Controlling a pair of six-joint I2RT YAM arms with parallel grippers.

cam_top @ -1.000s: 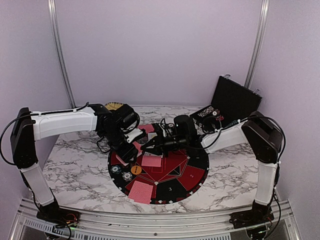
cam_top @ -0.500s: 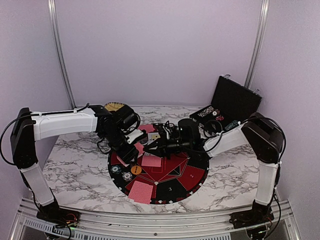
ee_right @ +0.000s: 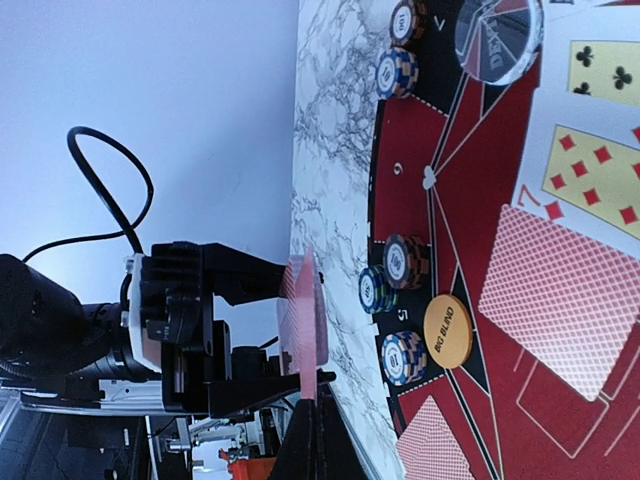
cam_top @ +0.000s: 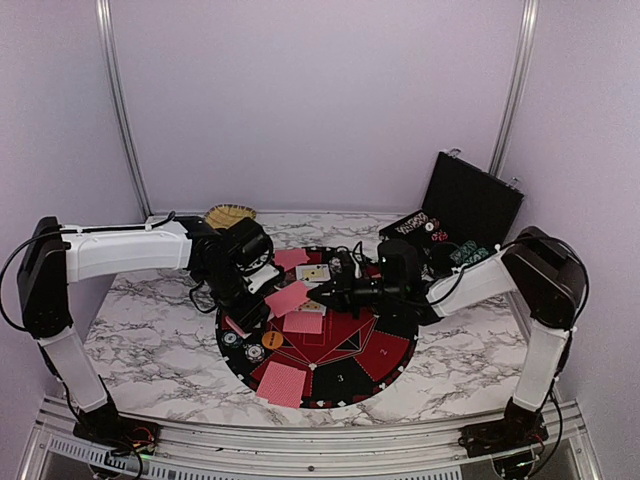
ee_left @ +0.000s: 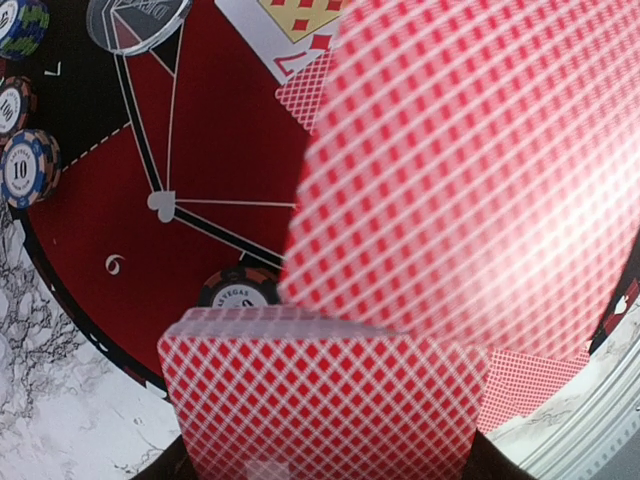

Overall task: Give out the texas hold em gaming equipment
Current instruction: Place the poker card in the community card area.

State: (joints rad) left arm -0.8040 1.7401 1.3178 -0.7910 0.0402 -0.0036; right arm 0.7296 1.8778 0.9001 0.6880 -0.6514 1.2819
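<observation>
Your left claw (cam_top: 255, 293) is clamped on the deck (ee_left: 320, 400), which it holds above the left side of the mat (cam_top: 395, 345). Your right claw (cam_top: 314, 297) is pinched together on one card (cam_top: 288, 297), back up and tilted, just beside the deck.

You are working on a white, grey-veined marble table (cam_top: 150, 320) between pale lilac walls (cam_top: 320, 100), with a metal post (cam_top: 115, 100) at each back corner. The round red-and-black mat lies at centre, divided into numbered wedges. On it lie:
- face-down cards (cam_top: 282, 383) at the front edge and centre
- face-up cards (cam_top: 315, 272) farther back
- chip stacks (ee_right: 405, 260) along the left rim
- an orange disc (ee_right: 447, 330) beside the stacks
- a clear disc (ee_right: 497, 40) near the face-up cards

At back right the black case (cam_top: 478, 200) stands open with its lid upright and chips (cam_top: 420, 226) in its tray. A woven basket (cam_top: 230, 213) sits back left; you cannot tell what is in it.
</observation>
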